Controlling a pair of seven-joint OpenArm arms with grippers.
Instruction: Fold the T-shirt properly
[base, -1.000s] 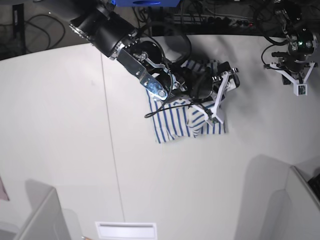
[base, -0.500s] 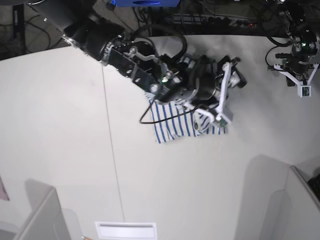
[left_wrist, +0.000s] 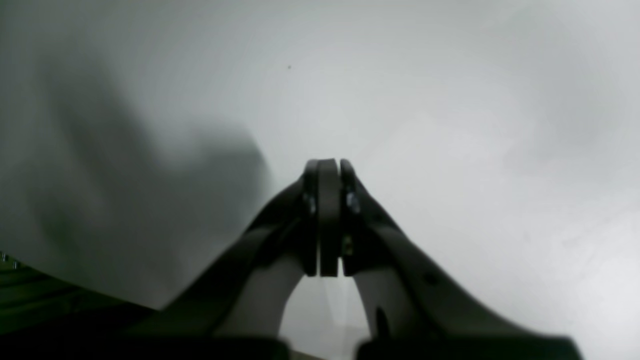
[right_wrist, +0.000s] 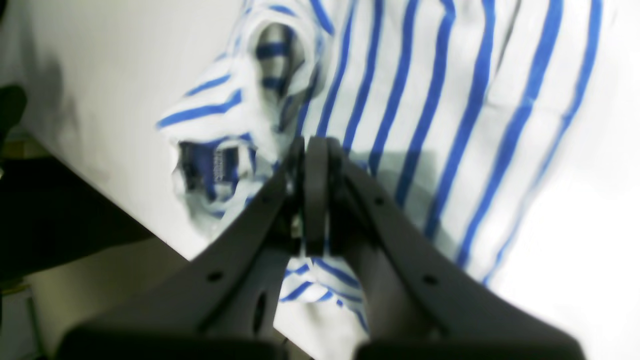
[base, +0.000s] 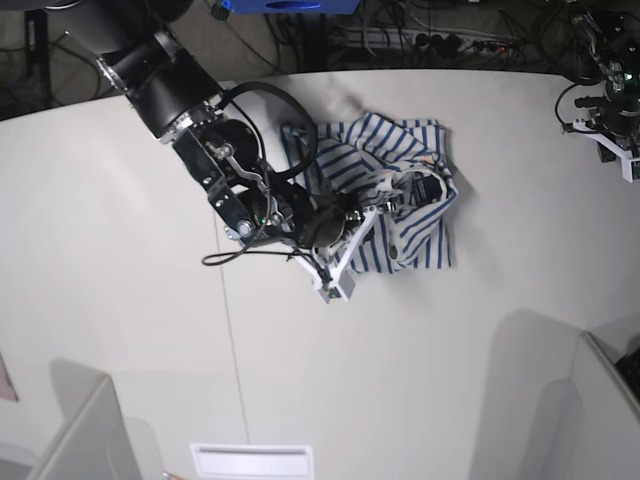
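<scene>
From my remote seat, I saw the white cloth T-shirt with thin blue stripes (base: 405, 190) lying crumpled and partly folded on the pale, smooth surface (base: 120, 250), toward its far edge in the base view. In the right wrist view the shirt (right_wrist: 450, 115) filled most of the picture, with a bunched fold and a small dark tag (right_wrist: 220, 165) at its left side.

The right gripper (right_wrist: 312, 200), dark grey with white outer struts, was well above the striped cloth. Its jaws were pressed fully together, and I could see no fabric pinched between the tips. In the base view that same gripper (base: 395, 200) reached in from the black arm (base: 190, 110) across the shirt's near left part.

The left gripper (left_wrist: 327, 215) was well apart from the shirt, over bare surface (left_wrist: 450, 125). Its jaws were also closed tight, with nothing between them. In the base view it (base: 625, 165) showed only at the far right edge, above the surface.
</scene>
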